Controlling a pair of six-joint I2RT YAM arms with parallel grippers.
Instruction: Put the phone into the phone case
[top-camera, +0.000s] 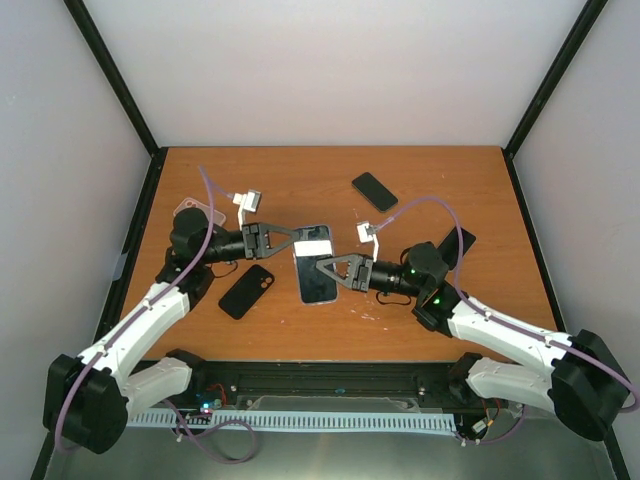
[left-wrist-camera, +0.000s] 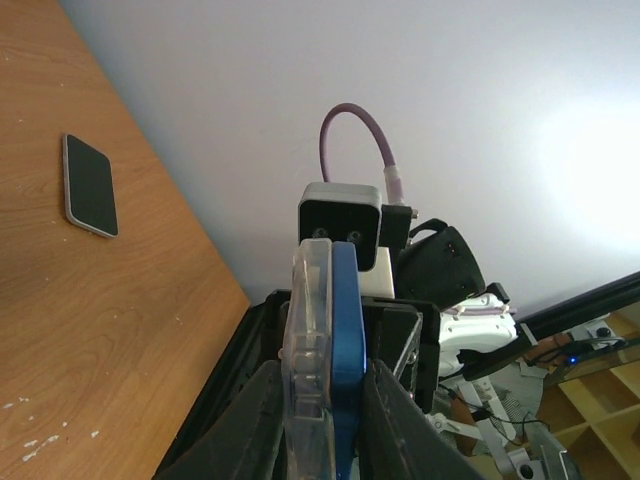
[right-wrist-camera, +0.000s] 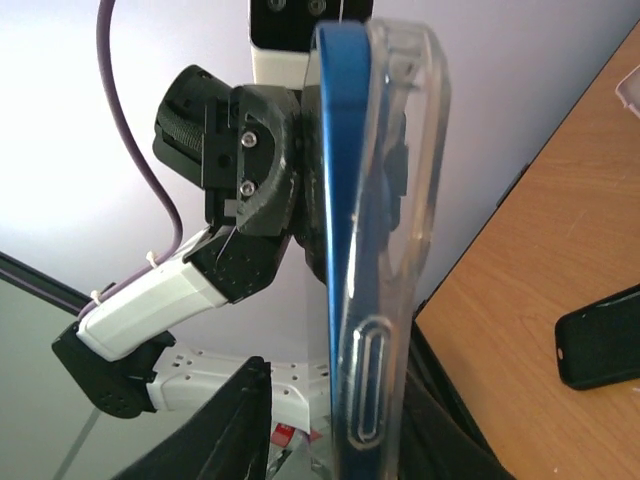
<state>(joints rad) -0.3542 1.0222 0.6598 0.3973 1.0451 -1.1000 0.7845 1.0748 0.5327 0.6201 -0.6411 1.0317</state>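
Note:
The phone (top-camera: 316, 272), blue-edged, is held up over the middle of the table with the clear phone case (top-camera: 313, 236) against its back. In the left wrist view my left gripper (left-wrist-camera: 322, 420) is shut across both, one finger on the clear case (left-wrist-camera: 308, 330) and the other on the phone's blue edge (left-wrist-camera: 349, 340). In the right wrist view the phone (right-wrist-camera: 345, 200) and case (right-wrist-camera: 418, 150) stand between my right gripper's (right-wrist-camera: 335, 430) fingers. Its left finger (right-wrist-camera: 228, 430) stands apart from the phone; the other lies by the case. That gripper is open.
A black phone (top-camera: 374, 190) lies at the back centre, also seen in the left wrist view (left-wrist-camera: 90, 185). A black case (top-camera: 246, 290) lies front left. A dark flat item (top-camera: 457, 243) sits by the right arm, and a clear pinkish case (top-camera: 197, 212) by the left arm.

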